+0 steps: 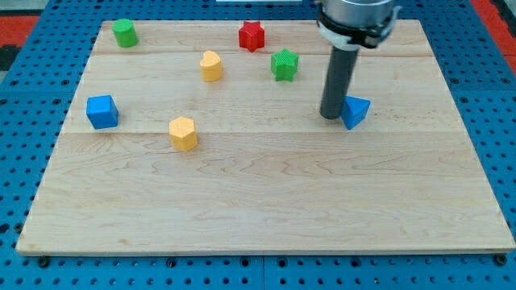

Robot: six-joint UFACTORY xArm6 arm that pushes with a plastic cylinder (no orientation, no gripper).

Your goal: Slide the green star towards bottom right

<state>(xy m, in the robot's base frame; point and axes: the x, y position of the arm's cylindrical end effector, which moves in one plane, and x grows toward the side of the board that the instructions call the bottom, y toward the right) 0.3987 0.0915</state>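
Nearest the view's bottom: bare wooden board (266,217), pale planks with faint seams running left to right, set on a blue pegboard (500,121) that frames it on all sides.

Lowest of the blocks: yellow hexagonal block (183,133), left of centre. Up and to its left, near the board's left edge, blue cube (101,111). Higher, a second yellow block (210,66), rounded on top, exact shape hard to make out. At the top left corner, green block (124,33), roughly cylindrical, possibly faceted.

Green star (284,64): upper middle of the board, slightly right of centre. Bright green, short blunt points around a flat top, darker on its side faces, casting a small shadow on the wood. Standing free, touching nothing. Just up and to its left, red star (251,35), similar in build, near the top edge, apart from the green one.

Right of the green star, dark rod descending from a grey-and-white collar at the view's top. My tip (331,118) down on the board, to the right of and below the green star, clearly apart from it. No jaws to open or close, only the plain rod end. Immediately to its right, blue triangular block (355,111), seemingly touching the rod or just beside it.
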